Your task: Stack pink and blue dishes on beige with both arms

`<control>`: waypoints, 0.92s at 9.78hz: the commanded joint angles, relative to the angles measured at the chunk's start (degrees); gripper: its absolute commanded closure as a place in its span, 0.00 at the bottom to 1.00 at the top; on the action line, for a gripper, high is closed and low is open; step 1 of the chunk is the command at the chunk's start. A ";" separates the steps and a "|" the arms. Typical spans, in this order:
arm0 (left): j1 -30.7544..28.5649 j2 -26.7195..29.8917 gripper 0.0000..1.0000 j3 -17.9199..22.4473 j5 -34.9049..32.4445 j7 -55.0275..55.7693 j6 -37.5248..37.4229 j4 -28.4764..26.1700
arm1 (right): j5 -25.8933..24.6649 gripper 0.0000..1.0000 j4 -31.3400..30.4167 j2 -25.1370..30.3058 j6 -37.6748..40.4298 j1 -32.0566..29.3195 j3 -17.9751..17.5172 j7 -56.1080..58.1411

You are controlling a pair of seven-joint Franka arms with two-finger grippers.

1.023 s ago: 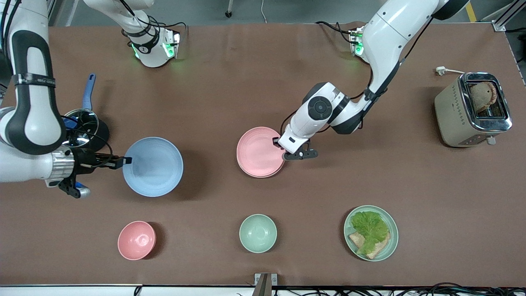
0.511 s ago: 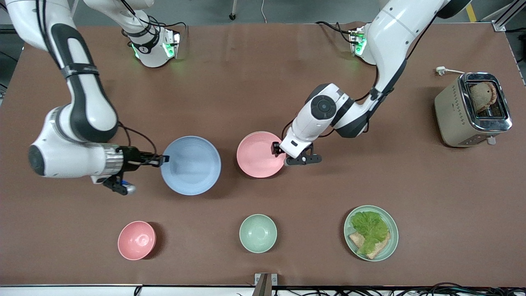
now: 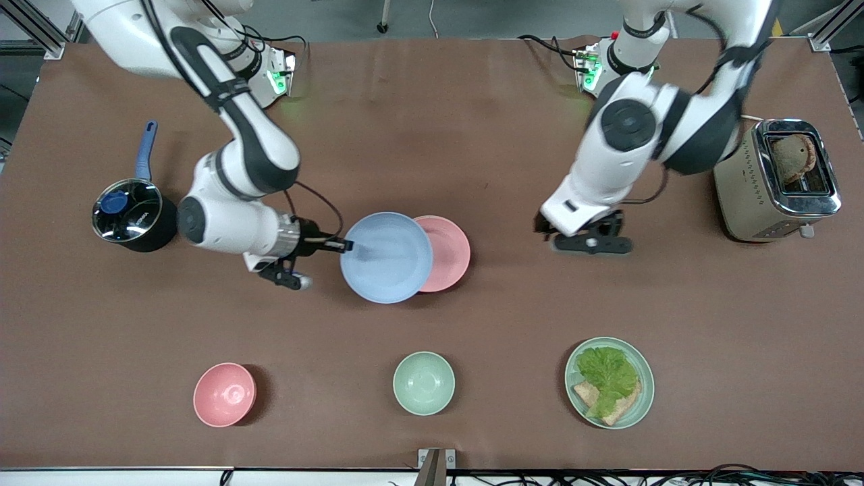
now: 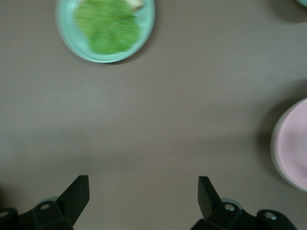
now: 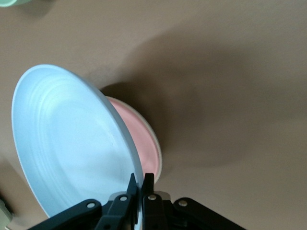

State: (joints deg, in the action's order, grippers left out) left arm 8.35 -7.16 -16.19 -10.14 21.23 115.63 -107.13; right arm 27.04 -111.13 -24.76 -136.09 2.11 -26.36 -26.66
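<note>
My right gripper (image 3: 344,244) is shut on the rim of the light blue plate (image 3: 386,258), holding it tilted in the air over the pink plate (image 3: 449,250) and covering part of it. The right wrist view shows the fingers (image 5: 147,182) pinching the blue plate's (image 5: 72,143) edge, with the pink plate (image 5: 138,136) below. A thin cream rim of the beige plate (image 5: 157,152) shows under the pink one. My left gripper (image 3: 586,239) hangs open and empty over bare table between the pink plate and the toaster; its view (image 4: 143,191) catches the pink plate (image 4: 293,143) at one edge.
A toaster (image 3: 776,179) with bread stands at the left arm's end. A black pot (image 3: 131,216) with a blue handle sits at the right arm's end. Nearer the front camera are a pink bowl (image 3: 225,394), a mint bowl (image 3: 424,383) and a green plate with lettuce (image 3: 609,383).
My right arm has carried the blue plate across until it overlaps the pink plate. My left gripper has left the pink plate's rim and moved toward the toaster.
</note>
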 commanded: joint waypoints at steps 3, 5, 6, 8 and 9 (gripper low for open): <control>-3.07 10.03 0.00 6.95 5.91 -13.73 -4.00 -3.18 | -0.76 0.98 -4.52 -3.27 -13.03 2.99 -1.24 -1.90; -3.52 14.87 0.00 10.98 8.02 -21.20 -8.48 -3.18 | -0.76 0.98 -5.40 -4.94 -16.73 4.39 -1.33 -1.90; -3.61 16.46 0.00 12.48 9.42 -22.28 -9.54 -2.74 | -0.76 0.98 -6.02 -5.03 -17.53 4.83 -1.33 -1.90; -4.66 16.66 0.00 13.38 9.70 -23.17 -15.22 3.20 | -0.76 0.97 -7.16 -5.12 -17.97 4.75 -2.55 -1.99; -5.10 14.22 0.00 13.38 9.61 -22.91 -20.74 10.20 | -0.76 0.97 -7.60 -5.21 -18.94 4.75 -2.56 -1.90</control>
State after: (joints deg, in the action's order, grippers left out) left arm 3.80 10.67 -2.56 -1.30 -1.19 100.61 -103.57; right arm 27.03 -116.74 -30.99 -153.15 7.31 -28.08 -27.34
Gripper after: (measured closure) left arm 0.000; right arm 0.947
